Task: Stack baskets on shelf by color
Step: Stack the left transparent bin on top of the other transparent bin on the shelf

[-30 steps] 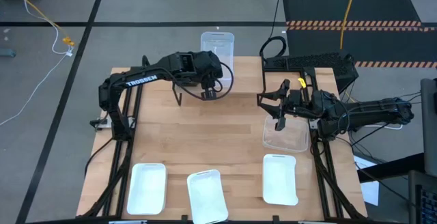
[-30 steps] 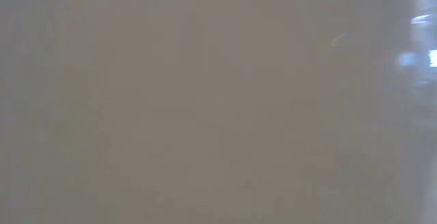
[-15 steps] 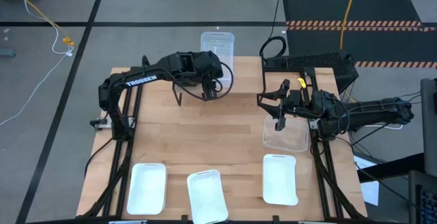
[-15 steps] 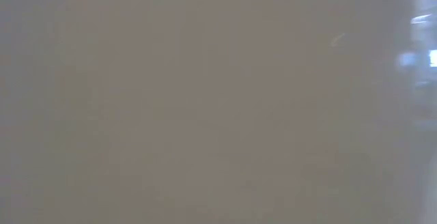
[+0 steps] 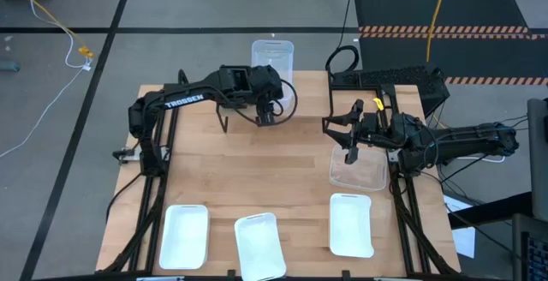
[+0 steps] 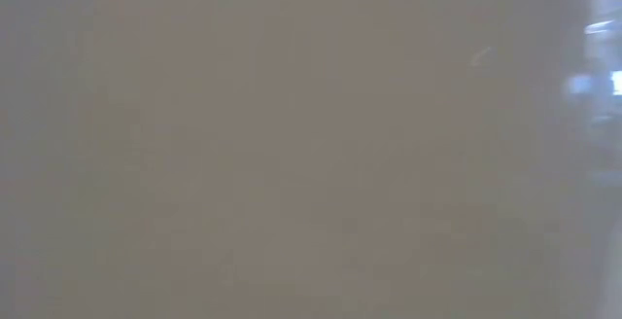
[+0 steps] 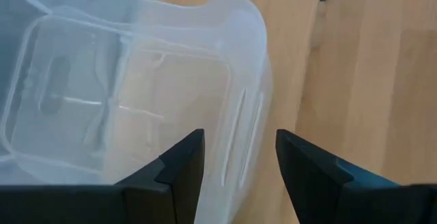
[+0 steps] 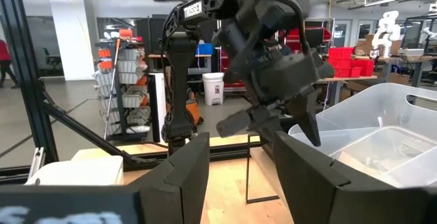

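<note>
The left hand (image 7: 235,166) stands open astride the clear basket's (image 7: 136,94) thin wall; light, slippery plastic (flexes easily), best pinched at the rim.

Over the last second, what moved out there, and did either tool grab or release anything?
The left tool opened and shifted slightly right, its fingers now straddling the rim of the clear basket on the shelf. The right tool stayed open above the other clear basket; the white baskets haven't moved.

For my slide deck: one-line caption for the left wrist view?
Left gripper, jaws open, straddling the rim of a clear basket above the wooden tabletop.
</note>
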Motion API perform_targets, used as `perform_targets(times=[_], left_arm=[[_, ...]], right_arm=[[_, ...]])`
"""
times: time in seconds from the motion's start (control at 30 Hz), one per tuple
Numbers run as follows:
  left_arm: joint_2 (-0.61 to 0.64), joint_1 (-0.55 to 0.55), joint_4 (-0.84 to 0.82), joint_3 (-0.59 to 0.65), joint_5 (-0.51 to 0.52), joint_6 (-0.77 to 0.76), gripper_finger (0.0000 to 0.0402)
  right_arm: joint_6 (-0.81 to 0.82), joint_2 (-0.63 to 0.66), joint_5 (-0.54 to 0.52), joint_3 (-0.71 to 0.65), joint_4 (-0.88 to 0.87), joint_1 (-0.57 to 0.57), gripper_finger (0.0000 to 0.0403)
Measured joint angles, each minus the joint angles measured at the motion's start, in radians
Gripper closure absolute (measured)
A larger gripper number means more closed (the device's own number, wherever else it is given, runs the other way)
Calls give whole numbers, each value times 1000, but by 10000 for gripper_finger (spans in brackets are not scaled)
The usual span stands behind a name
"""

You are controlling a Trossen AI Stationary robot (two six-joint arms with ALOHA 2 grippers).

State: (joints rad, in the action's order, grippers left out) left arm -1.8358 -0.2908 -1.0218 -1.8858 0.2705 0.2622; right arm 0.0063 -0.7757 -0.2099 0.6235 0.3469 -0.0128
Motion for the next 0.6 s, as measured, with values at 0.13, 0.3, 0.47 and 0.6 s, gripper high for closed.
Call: perform_targets(times=[0.13, 0.3, 0.47, 0.6], left_arm=[[3, -2, 48, 1, 0, 20, 224], [3, -12, 81, 1, -15, 36, 279], [-9, -25, 74, 0, -80, 42, 339], [-9, -21, 74, 0, -87, 57, 357]], right_arm=[[-4, 0, 1, 0, 0, 0, 248], [-18, 0, 1, 0, 0, 0, 248], [-19, 0, 1, 0, -1, 0, 248], [-18, 0, 1, 0, -1, 0, 248]])
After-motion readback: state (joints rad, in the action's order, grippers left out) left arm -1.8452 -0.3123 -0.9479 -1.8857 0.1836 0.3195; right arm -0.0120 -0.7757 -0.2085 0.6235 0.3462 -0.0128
